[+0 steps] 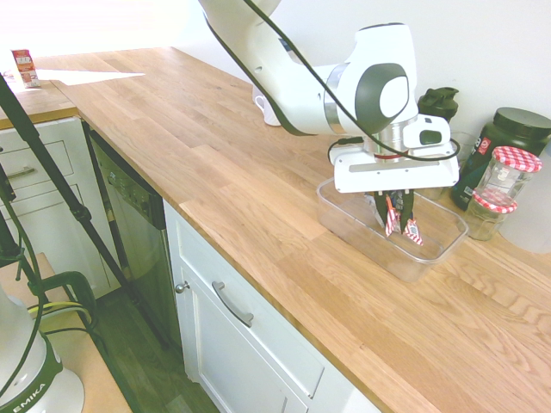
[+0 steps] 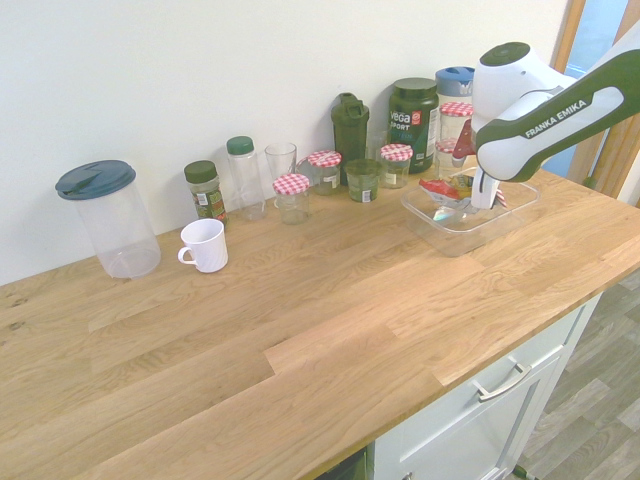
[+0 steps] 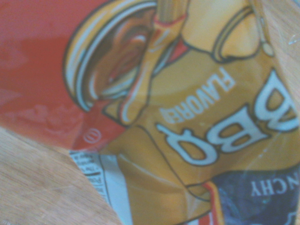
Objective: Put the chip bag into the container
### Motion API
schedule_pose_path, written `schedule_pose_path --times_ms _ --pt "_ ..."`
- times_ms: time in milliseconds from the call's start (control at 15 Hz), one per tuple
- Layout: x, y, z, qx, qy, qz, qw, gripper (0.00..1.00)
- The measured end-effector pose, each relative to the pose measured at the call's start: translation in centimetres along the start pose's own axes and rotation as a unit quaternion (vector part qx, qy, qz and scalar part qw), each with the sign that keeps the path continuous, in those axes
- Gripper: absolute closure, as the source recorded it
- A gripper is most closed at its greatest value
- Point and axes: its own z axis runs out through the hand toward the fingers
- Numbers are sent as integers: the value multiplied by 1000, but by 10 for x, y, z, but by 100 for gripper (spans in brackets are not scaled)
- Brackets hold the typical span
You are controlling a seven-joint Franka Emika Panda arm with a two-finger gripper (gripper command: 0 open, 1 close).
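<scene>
Your gripper (image 1: 398,215) hangs over the clear container (image 1: 430,249) on the tabletop (image 1: 258,189), fingers seemingly pinching the BBQ chip bag (image 1: 403,222) inside it: light, crinkly, slippery foil; hold its edge.

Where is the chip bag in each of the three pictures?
First exterior view: chip bag right of centre, inside the tub.
Second exterior view: upper right, inside the tub.
Wrist view: fills the picture.
Shared landmark: the tub, in both exterior views.
</scene>
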Motion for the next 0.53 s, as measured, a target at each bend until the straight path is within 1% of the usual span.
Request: schedule_pose_path --times_ms 133,533 --pt "1 3 -9 1 7 2 1000 0" --pt "-22 23 -76 17 48 9 999 0"
